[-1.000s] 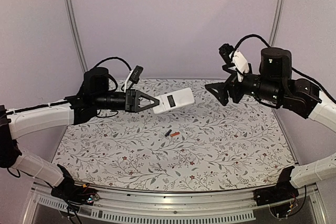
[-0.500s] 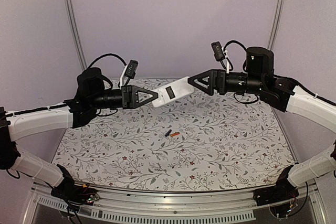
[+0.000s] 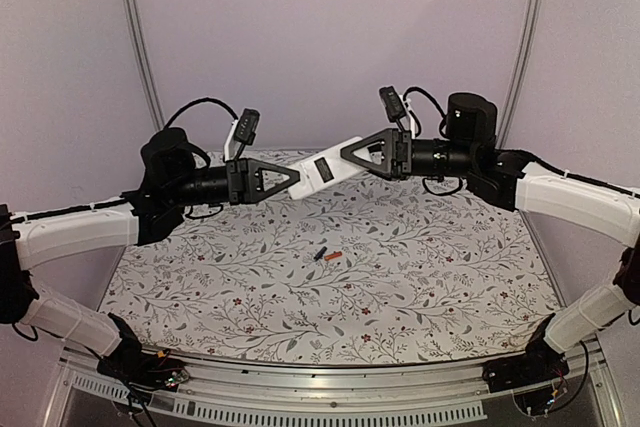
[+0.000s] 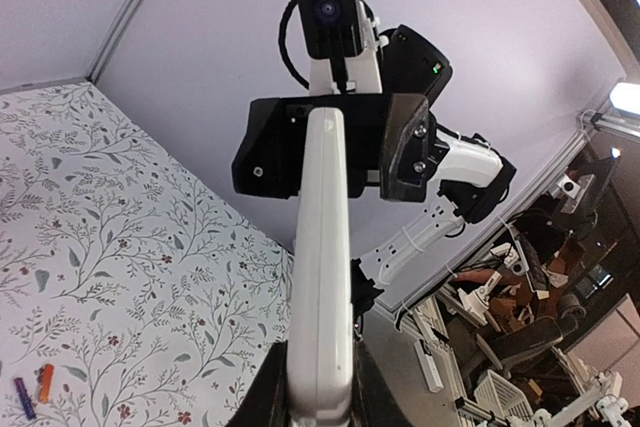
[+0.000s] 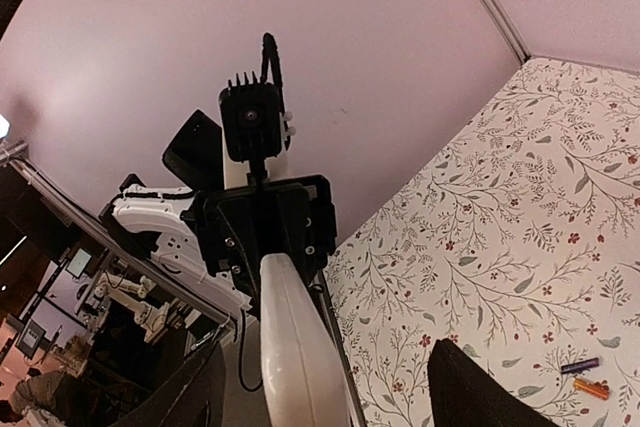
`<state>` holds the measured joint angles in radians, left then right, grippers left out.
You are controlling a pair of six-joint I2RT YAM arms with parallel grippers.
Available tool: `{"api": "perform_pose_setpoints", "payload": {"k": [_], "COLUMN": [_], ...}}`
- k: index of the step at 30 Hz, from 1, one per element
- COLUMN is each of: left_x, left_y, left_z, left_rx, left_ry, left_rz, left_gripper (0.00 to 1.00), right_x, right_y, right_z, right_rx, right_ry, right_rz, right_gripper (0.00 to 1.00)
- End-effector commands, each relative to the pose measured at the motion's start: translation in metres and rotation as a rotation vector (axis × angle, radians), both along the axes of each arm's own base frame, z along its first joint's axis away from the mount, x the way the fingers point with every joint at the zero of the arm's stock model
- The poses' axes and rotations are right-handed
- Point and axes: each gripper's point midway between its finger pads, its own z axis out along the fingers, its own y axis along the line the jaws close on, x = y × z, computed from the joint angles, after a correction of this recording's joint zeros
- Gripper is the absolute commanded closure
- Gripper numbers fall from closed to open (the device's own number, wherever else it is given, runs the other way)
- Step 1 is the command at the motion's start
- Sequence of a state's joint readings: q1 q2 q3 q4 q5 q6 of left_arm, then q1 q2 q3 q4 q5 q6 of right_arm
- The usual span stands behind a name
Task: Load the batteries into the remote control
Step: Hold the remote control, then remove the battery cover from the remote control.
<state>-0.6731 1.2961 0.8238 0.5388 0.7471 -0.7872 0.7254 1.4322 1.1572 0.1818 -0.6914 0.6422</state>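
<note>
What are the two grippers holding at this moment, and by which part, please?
The remote, in mid-air: the left gripper grips one end. The right gripper is at the other end; it has not closed yet.
</note>
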Motion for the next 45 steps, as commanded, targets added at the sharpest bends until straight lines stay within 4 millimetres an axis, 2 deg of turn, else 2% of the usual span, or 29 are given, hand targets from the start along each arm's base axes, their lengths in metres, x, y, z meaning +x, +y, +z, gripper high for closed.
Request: {"api": "perform_pose_setpoints", "payload": {"k": [1, 14, 19, 22, 27, 33, 39, 45], "left_x": [0.002, 0.018, 0.024, 0.027, 0.028, 0.036, 0.042, 0.047], "left_y": [-0.001, -0.008, -0.01, -0.01, -0.012, -0.013, -0.01, -0.007], "left_z": [0.008, -0.004, -0.011, -0.016, -0.022, -0.033, -0.041, -0.049], "left_rx": [-0.032, -0.013, 0.004, 0.023, 0.04, 0.085, 0.12, 0.151], "left_ry": [-0.024, 0.029, 0.054, 0.067, 0.082, 0.106, 0.127, 0.144], "left_rz": [0.002, 0.031, 0.042, 0.051, 0.049, 0.08, 0.115, 0.138], "left_gripper": [1.0, 1.0, 1.0, 0.99, 0.88, 0.76, 0.75, 0.79], "right_x": [-0.005, -0.008, -0.008, -0.009, 0.001, -0.001, 0.003, 0.007], "right_y": [0.005, 0.008, 0.01, 0.009, 0.001, -0.003, -0.007, -0.014], "right_z": [0.004, 0.004, 0.007, 0.011, 0.019, 0.027, 0.026, 0.025], "right_rx": [0.054, 0.09, 0.11, 0.127, 0.157, 0.191, 0.196, 0.198], "right_ry": [0.034, 0.071, 0.08, 0.076, 0.087, 0.099, 0.105, 0.107], "right_rz": [0.06, 0.096, 0.11, 0.112, 0.077, 0.089, 0.074, 0.048], "right_gripper": [0.36, 0.8, 0.94, 0.98, 1.0, 1.0, 1.0, 1.0]}}
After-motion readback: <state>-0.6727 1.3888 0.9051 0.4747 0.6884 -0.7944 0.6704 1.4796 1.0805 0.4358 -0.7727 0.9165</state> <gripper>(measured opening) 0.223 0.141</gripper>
